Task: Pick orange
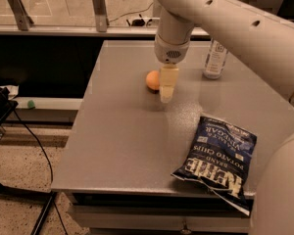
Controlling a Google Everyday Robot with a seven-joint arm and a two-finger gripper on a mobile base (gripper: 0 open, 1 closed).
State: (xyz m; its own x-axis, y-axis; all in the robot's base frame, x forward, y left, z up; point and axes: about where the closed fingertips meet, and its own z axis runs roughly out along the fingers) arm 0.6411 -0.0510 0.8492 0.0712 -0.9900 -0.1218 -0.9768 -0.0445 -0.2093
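The orange (151,80) is a small round orange-yellow fruit on the grey table (127,131), toward its far middle. My gripper (166,93) hangs straight down from the white arm, with its tip close above the table right beside the orange's right side. It overlaps the orange's right edge in this view. Whether it touches the orange I cannot tell.
A dark blue chip bag (217,159) lies at the table's front right. A clear plastic bottle (215,58) stands at the far right. A black cable (34,146) runs over the floor to the left of the table.
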